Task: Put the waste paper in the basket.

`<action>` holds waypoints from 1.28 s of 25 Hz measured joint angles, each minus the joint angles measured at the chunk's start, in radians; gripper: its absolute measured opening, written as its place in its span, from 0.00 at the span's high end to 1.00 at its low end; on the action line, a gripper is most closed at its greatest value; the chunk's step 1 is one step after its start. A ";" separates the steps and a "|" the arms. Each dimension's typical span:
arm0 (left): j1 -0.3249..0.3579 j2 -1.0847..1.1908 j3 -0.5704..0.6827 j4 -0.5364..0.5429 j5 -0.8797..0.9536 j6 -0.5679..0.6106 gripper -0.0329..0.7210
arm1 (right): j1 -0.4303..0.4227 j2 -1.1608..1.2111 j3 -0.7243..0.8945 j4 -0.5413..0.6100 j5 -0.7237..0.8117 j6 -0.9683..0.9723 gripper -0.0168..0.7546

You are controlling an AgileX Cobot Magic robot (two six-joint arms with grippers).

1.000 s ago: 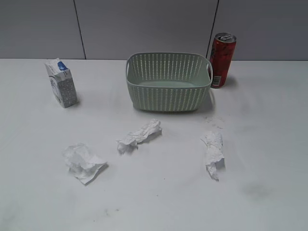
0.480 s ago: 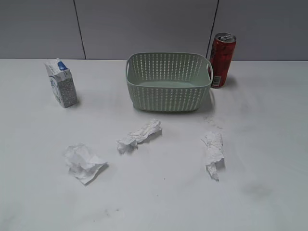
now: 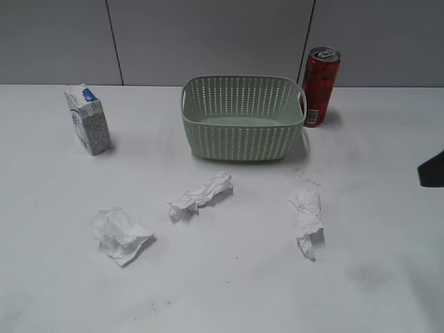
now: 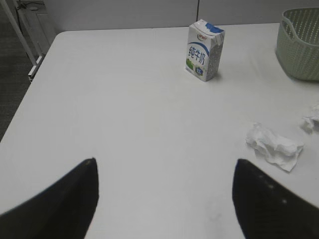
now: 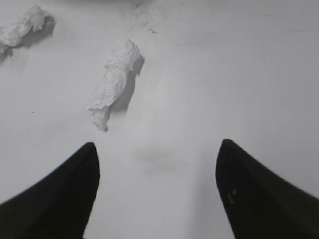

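Note:
Three crumpled white paper wads lie on the white table in front of the mint-green basket [image 3: 243, 118]: a left wad [image 3: 119, 234], a middle wad [image 3: 201, 195] and a right wad [image 3: 307, 220]. My right gripper [image 5: 157, 149] is open and empty, above bare table; the right wad [image 5: 115, 82] lies ahead of it to the left, with the middle wad [image 5: 22, 29] farther left. A dark tip of the right gripper [image 3: 433, 168] shows at the right edge of the exterior view. My left gripper [image 4: 164, 167] is open and empty; the left wad [image 4: 273, 145] lies to its right, and the basket [image 4: 301, 42] at far right.
A blue-and-white milk carton [image 3: 87, 118] stands at the back left; it also shows in the left wrist view [image 4: 204, 50]. A red drink can [image 3: 320, 85] stands right of the basket. The table's left edge [image 4: 30, 92] drops to the floor.
A dark part of the right gripper has come into the exterior view at the right edge. The wads, basket, carton and can have not moved.

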 joint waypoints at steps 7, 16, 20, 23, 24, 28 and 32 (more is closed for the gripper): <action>0.000 0.000 0.000 -0.001 0.000 0.000 0.12 | 0.249 0.292 -0.122 -0.061 -0.072 0.042 0.27; 0.000 0.000 0.000 -0.001 0.000 0.000 0.16 | 0.409 0.626 -0.266 -0.238 -0.187 0.263 0.27; 0.000 0.000 0.000 -0.001 0.000 0.000 0.17 | 0.409 0.745 -0.282 -0.284 -0.244 0.327 0.31; 0.000 0.000 0.000 -0.001 0.000 0.000 0.17 | 0.409 0.811 -0.284 -0.292 -0.265 0.338 0.32; 0.000 0.000 0.000 -0.001 0.000 0.000 0.17 | 0.409 0.829 -0.284 -0.292 -0.272 0.339 0.33; 0.000 0.000 0.000 -0.001 0.000 0.000 0.17 | 0.409 0.868 -0.284 -0.296 -0.294 0.339 0.34; 0.000 0.000 0.000 -0.001 0.000 0.000 0.17 | 0.409 0.874 -0.286 -0.299 -0.312 0.339 0.47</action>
